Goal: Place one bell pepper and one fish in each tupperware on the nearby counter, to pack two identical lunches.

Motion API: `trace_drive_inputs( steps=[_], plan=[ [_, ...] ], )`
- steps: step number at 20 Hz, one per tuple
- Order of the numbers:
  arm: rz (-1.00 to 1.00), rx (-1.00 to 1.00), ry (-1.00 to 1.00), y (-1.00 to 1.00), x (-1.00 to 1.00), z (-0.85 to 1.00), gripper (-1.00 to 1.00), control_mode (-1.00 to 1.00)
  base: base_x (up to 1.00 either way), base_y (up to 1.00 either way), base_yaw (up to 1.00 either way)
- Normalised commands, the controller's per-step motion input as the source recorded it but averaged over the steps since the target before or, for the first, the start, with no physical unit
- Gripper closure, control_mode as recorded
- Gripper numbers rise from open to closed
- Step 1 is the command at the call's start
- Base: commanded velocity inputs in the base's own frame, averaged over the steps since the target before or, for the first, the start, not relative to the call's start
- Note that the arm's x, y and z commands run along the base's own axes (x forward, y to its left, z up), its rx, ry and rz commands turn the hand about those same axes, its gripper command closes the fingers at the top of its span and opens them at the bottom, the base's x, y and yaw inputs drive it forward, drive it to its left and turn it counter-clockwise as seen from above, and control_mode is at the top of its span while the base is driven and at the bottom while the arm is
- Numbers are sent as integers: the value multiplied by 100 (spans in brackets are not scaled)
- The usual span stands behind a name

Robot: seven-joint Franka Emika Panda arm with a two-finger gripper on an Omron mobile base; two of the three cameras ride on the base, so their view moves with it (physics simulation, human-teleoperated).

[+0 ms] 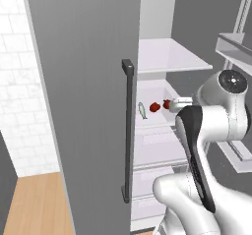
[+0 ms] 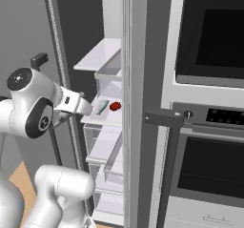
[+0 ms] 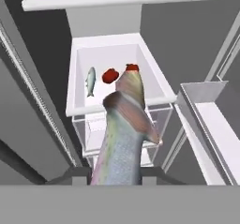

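Hand view: the claw (image 3: 117, 174), jaws drawn narrow, clamps a large fish (image 3: 124, 134) by its body, the head pointing toward 12 o'clock into the open fridge. Beyond the head, on a white shelf (image 3: 75, 109), lie a slim fish (image 3: 90, 81) at 11 o'clock, a pepper (image 3: 109, 75) just right of it, and a second pepper (image 3: 132, 67) partly hidden by the head. Left base view: the slim fish and both peppers sit on the shelf right of the door handle (image 1: 129, 131).
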Motion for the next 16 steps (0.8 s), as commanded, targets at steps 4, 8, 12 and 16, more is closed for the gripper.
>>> trace_drive_inputs(
  steps=[4,8,12,16],
  plan=[
    [0,0,0,0,0,0,100,100,-100,19,26],
    [0,0,0,0,0,0,100,100,-100,10,20],
    [0,0,0,0,0,0,100,100,-100,-5,-20],
    [0,0,0,0,0,0,100,100,-100,0,-49]
  ],
)
